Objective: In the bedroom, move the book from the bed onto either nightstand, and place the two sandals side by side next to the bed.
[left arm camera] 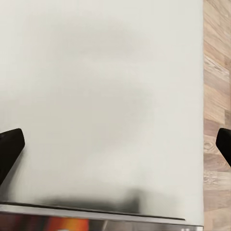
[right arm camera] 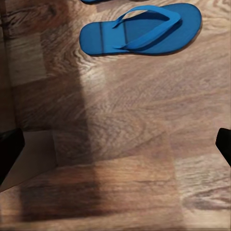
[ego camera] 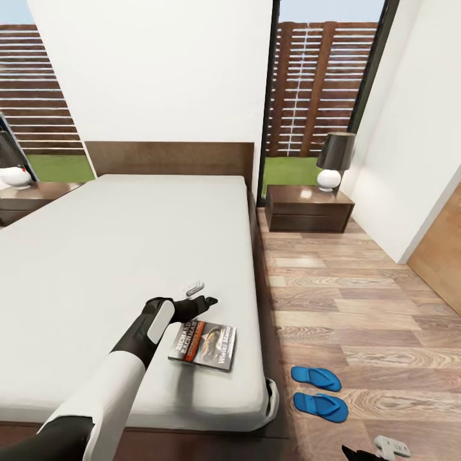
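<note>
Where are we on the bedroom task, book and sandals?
Sandals look done: the two sandals lie side by side on the floor next to the bed. In hand: the left gripper hovers open just beyond the book, which still lies on the mattress. Left: grasp it and carry it to a nightstand.

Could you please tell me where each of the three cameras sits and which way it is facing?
Head view: up high, looking down over the bed, with the left arm and left tool above the book.
Left wrist view: near that tool, facing the mattress, fingertips at both edges.
Right wrist view: facing the floor, at one sandal.
Shared: head and right wrist see the sandal.
</note>
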Robot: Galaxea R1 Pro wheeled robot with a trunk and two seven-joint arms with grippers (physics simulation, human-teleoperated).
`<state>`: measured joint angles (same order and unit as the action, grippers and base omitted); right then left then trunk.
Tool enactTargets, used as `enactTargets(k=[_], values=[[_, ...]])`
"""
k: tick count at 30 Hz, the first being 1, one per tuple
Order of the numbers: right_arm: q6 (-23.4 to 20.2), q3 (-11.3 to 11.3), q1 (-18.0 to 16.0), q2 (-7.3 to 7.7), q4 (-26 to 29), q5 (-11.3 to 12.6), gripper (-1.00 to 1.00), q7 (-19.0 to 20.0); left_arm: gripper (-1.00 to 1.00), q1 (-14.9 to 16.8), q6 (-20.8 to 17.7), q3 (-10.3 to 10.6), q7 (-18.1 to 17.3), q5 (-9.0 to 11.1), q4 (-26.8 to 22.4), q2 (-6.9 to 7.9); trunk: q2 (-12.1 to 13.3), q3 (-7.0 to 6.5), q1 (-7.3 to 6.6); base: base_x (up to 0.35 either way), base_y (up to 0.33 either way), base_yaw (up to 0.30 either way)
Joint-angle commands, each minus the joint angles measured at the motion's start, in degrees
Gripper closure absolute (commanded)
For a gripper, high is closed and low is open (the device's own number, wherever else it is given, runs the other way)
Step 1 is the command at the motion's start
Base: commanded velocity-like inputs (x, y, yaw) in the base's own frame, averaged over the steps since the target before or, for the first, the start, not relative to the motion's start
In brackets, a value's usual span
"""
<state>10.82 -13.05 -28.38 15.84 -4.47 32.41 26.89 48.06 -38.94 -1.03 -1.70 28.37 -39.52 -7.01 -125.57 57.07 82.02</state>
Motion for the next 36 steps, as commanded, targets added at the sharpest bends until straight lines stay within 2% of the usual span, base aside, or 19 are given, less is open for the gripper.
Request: enactTargets(k=[1,36], values=[[0.34,-0.49,-0.1,-0.02,-0.25,0.51,-1.0,0.38,-1.0,0.02,-0.26,-0.11,-0.15,-0.07,-0.03,-0.02,-0.02,0.05,-0.01,-0.012,0.0,0.0],[0.34,-0.49,-0.1,-0.02,-0.25,0.49,-1.0,0.4,-1.0,0.02,-0.26,-0.11,-0.15,-0.07,-0.03,-0.37,-0.02,0.05,-0.01,-0.03,0.0,0.0]])
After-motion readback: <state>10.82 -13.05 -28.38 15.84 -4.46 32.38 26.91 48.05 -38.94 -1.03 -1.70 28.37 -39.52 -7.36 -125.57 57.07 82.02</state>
